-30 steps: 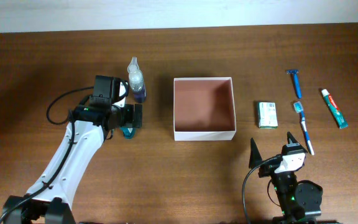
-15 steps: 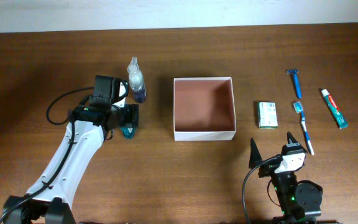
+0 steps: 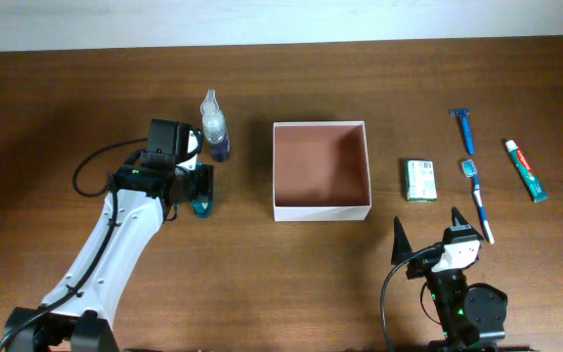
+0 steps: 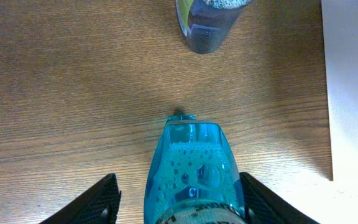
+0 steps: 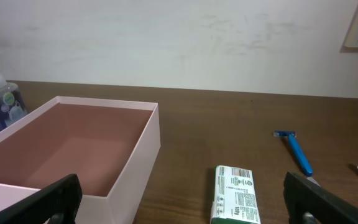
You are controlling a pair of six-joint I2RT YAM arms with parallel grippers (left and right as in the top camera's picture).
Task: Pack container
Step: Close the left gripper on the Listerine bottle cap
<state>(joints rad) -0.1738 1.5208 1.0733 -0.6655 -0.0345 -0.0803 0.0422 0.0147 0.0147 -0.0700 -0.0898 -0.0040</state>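
Note:
The container is a square white-walled box with a pinkish-brown inside, standing mid-table; its near wall shows in the right wrist view. Left of it stands a clear blue bottle. My left gripper is lowered over that bottle. In the left wrist view the left gripper straddles it, the right finger at its side and a small gap at the left finger. My right gripper waits wide open near the front edge; the right gripper has nothing between its fingers.
A spray bottle stands just beyond the blue one. Right of the container lie a green-white packet, a blue razor, a toothbrush and a toothpaste tube.
The left gripper's fingers have drawn inward around the blue bottle. The right arm and everything else on the table have stayed put.

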